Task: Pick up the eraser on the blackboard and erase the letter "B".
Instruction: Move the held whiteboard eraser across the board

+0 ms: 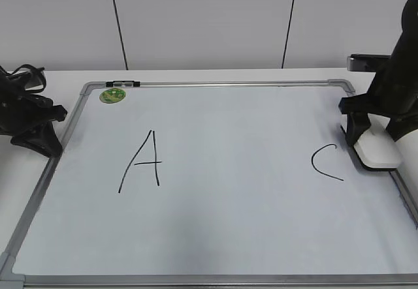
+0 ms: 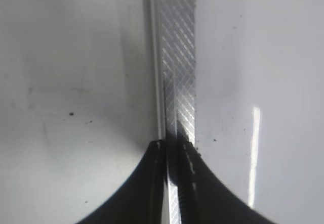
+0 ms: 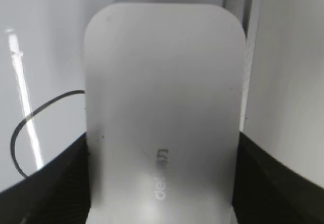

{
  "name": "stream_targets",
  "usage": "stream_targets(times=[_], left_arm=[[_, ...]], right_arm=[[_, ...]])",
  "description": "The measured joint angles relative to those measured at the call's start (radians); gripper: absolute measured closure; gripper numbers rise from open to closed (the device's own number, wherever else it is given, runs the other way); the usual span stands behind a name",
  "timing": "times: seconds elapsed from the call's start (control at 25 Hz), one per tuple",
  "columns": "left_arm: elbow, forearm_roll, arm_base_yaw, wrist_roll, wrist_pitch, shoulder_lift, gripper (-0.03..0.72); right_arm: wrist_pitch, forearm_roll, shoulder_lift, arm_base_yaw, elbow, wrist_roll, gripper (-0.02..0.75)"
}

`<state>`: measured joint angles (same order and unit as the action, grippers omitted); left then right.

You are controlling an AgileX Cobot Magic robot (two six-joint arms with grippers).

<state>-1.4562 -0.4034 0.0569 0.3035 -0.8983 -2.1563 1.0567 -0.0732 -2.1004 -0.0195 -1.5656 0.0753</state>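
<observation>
The blackboard (image 1: 228, 230) is a white board with a grey frame, lying flat on the table. It bears a black "A" (image 1: 144, 162) on the left and a "C" (image 1: 324, 162) on the right. No letter "B" shows; the space between them is blank. The white eraser (image 1: 379, 151) lies at the board's right edge beside the "C". My right gripper (image 1: 363, 139) is shut on the eraser, which fills the right wrist view (image 3: 162, 92) between the jaws (image 3: 162, 148). My left gripper (image 1: 49, 142) is shut and empty over the board's left frame (image 2: 177, 57).
A round green magnet (image 1: 112, 95) sits at the board's top left corner. A black clip (image 1: 123, 82) is on the top frame. White wall panels stand behind the table. The board's right frame runs next to the eraser (image 3: 248, 72).
</observation>
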Motion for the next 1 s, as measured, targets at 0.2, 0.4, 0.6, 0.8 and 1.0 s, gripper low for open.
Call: stream_targets(times=[0.2, 0.4, 0.6, 0.8, 1.0], left_arm=[[0.0, 0.0, 0.0, 0.0, 0.0, 0.0, 0.656], [0.0, 0.0, 0.0, 0.0, 0.0, 0.0, 0.656], [0.0, 0.0, 0.0, 0.0, 0.0, 0.0, 0.656], [0.0, 0.0, 0.0, 0.0, 0.0, 0.0, 0.656], [0.0, 0.0, 0.0, 0.0, 0.0, 0.0, 0.656]], right_arm=[[0.014, 0.0, -0.013, 0.0, 0.0, 0.0, 0.197], [0.005, 0.0, -0.013, 0.0, 0.0, 0.0, 0.197], [0.001, 0.0, -0.013, 0.0, 0.0, 0.002, 0.197], [-0.024, 0.0, -0.013, 0.0, 0.0, 0.002, 0.197], [-0.024, 0.012, -0.023, 0.0, 0.0, 0.002, 0.197]])
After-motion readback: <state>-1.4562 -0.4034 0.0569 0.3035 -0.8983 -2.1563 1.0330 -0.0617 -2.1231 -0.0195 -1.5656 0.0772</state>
